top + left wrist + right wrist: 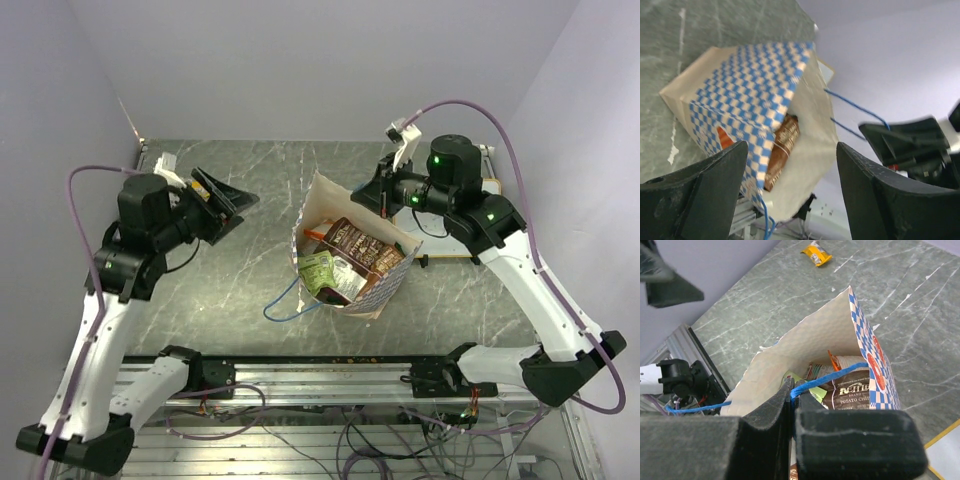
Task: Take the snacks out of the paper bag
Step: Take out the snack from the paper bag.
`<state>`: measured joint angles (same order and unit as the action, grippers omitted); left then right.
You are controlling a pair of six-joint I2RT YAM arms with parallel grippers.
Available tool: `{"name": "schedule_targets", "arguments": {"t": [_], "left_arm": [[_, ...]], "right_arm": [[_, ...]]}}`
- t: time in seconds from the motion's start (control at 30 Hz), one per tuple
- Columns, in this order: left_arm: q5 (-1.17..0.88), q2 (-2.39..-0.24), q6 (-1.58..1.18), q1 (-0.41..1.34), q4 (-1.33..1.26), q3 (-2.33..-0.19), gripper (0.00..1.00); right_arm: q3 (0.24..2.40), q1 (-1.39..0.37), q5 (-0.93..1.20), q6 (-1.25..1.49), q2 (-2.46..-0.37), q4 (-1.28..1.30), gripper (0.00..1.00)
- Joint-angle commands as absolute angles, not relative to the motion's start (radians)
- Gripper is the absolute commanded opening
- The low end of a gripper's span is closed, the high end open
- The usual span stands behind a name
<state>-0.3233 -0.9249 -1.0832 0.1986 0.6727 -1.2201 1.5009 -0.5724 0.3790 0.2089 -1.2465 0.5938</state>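
The cream paper bag with a blue-checked band stands tilted mid-table, its mouth open upward. Inside lie a dark brown chips packet, a green packet and an orange-edged one. My right gripper is at the bag's far rim, shut on one blue cord handle. The right wrist view looks into the bag at the brown packet. My left gripper is open and empty, held above the table left of the bag. Its view shows the bag's checked side.
A yellow-orange packet lies on the table beyond the bag in the right wrist view. The bag's other blue handle loops onto the table at its near left. A small whiteboard lies under the right arm at the right.
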Motion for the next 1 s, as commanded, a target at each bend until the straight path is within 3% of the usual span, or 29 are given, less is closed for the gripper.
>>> {"name": "schedule_targets", "arguments": {"t": [0.0, 0.17, 0.37, 0.57, 0.77, 0.97], "left_arm": [[-0.208, -0.862, -1.078, 0.338, 0.698, -1.211, 0.8], [-0.067, -0.943, -1.027, 0.565, 0.674, -1.272, 0.76], [0.141, -1.044, -1.026, 0.883, 0.637, -1.277, 0.74], [0.362, -1.089, -1.06, 1.15, 0.667, -1.253, 0.73], [0.469, -1.179, -0.978, 1.277, 0.709, -1.27, 0.68], [0.591, -1.319, -0.933, 1.287, 0.832, -1.299, 0.69]], "right_arm": [[1.489, -0.577, 0.399, 0.219, -1.203, 0.531, 0.0], [1.509, -0.577, 0.434, 0.228, -1.191, 0.528, 0.0], [1.477, -0.578, 0.691, 0.251, -1.175, 0.415, 0.0], [1.453, -0.58, 0.722, 0.336, -1.172, 0.351, 0.0], [1.445, -0.58, 0.722, 0.346, -1.166, 0.34, 0.0], [1.44, -0.58, 0.714, 0.346, -1.167, 0.343, 0.0]]}}
